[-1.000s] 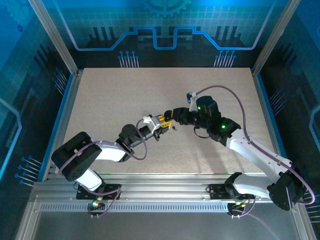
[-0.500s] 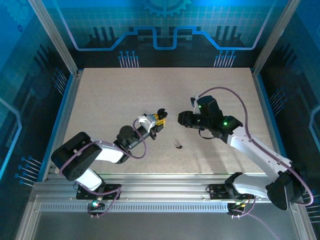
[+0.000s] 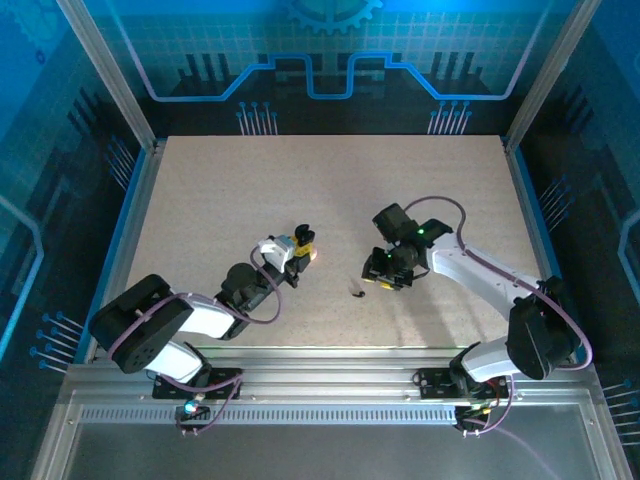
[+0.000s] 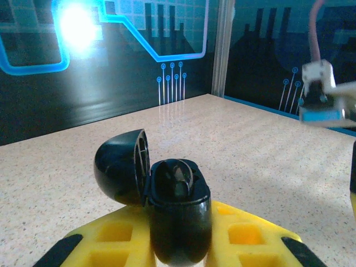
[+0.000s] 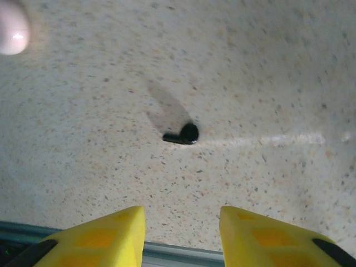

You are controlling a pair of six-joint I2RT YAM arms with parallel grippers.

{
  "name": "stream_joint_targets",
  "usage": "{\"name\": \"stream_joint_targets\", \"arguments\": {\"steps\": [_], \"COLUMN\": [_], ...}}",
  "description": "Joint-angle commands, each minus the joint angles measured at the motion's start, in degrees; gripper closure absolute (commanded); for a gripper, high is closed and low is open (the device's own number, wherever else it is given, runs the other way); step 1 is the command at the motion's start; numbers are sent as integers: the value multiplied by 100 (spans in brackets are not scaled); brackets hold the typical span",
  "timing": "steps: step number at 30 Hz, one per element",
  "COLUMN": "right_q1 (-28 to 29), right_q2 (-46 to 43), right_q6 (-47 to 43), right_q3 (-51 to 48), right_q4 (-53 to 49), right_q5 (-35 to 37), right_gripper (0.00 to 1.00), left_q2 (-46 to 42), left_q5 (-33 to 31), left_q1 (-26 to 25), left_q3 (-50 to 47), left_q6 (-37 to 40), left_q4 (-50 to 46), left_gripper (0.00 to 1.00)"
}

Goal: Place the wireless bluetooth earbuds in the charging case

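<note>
We judge the task to be in its middle part, with the main insertion not yet done. The left gripper [image 3: 303,248] is closed narrowly on the charging case [image 4: 178,206] and holds it upright above the desk [image 3: 220,190], roughly in the middle between the left and right edges. In the left wrist view the lid [image 4: 119,167] stands open to the left side, so the case is ready to receive. The cavity is dark and shiny, and we cannot tell if a bud already sits inside.

One black earbud [image 5: 182,134] lies alone on the bare desk, closer to the near edge than to the far one and about midway between the sides. It is apart from the case, to its right. The right gripper [image 5: 182,233] hangs just beside and above this bud. Its yellow fingers [image 5: 261,231] are moderately apart, with nothing between them.

What is left, in our judgement: the right gripper must go down, pick this small bud, carry it to the open case and seat it. After that, probably, the lid must be closed.
</note>
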Motion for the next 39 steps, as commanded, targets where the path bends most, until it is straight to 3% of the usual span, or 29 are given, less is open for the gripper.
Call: {"name": "stream_joint_targets", "arguments": {"steps": [1,6,14,39], "right_q1": [13,204,467,436], "right_q2": [213,787,1240,2126], "right_q6": [1645,2896,4202,4707], "right_q3": [-53,491,226,434], "right_q4": [253,-309,359,520], "right_q5": [-147,191,46,-80], "right_gripper": [58,56,57,68], "left_q2": [-162,-238,-313,-216], "left_q5": [-296,-445,-500,-408], "left_q1": [63,96,182,320], "left_q3": [-167,-286,-411,-427], "left_q6": [-81,-47,13,-55], "left_q4": [188,190,188,145], "left_gripper": [79,78,78,78]}}
